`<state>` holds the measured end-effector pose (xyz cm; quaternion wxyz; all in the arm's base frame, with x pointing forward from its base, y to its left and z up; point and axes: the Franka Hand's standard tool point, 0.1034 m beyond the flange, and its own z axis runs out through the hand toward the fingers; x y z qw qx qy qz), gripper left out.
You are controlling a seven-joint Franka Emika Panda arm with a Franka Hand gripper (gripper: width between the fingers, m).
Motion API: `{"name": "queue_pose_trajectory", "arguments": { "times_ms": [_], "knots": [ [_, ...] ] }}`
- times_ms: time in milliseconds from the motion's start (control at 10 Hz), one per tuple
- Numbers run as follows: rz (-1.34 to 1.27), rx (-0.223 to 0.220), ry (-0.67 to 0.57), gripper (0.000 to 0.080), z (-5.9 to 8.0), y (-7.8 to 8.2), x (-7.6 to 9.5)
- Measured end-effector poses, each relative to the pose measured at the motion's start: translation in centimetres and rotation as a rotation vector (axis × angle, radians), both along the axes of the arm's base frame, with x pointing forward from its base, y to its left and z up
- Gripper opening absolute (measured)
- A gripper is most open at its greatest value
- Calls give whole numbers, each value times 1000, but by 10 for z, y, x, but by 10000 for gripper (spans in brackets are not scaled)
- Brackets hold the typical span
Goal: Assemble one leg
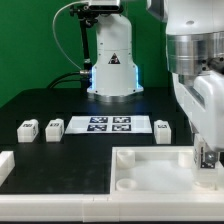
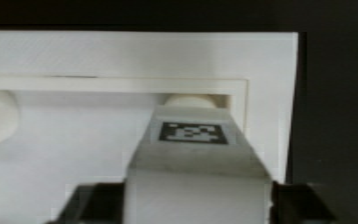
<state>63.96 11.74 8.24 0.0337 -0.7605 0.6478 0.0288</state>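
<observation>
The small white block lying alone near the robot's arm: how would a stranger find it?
Start at the flat marker board in the middle of the black table. Just off its end on the exterior view's right sits one small white leg. The other two loose legs sit paired off the opposite end; this one is alone.
</observation>
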Motion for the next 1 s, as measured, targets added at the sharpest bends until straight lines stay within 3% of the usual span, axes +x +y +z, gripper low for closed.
{"name": "queue_pose_trajectory", "arguments": {
  "times_ms": [100,200,300,600,1000],
  "knots": [
    [125,-4,-12,510,0,2,0],
    [329,-10,-29,618,0,1,0],
    [401,-10,-34,640,-1,1,0],
    [735,-16,-55,649,-3,2,-3],
    [1246,-51,-77,649,-14,10,-18]
  ]
}}
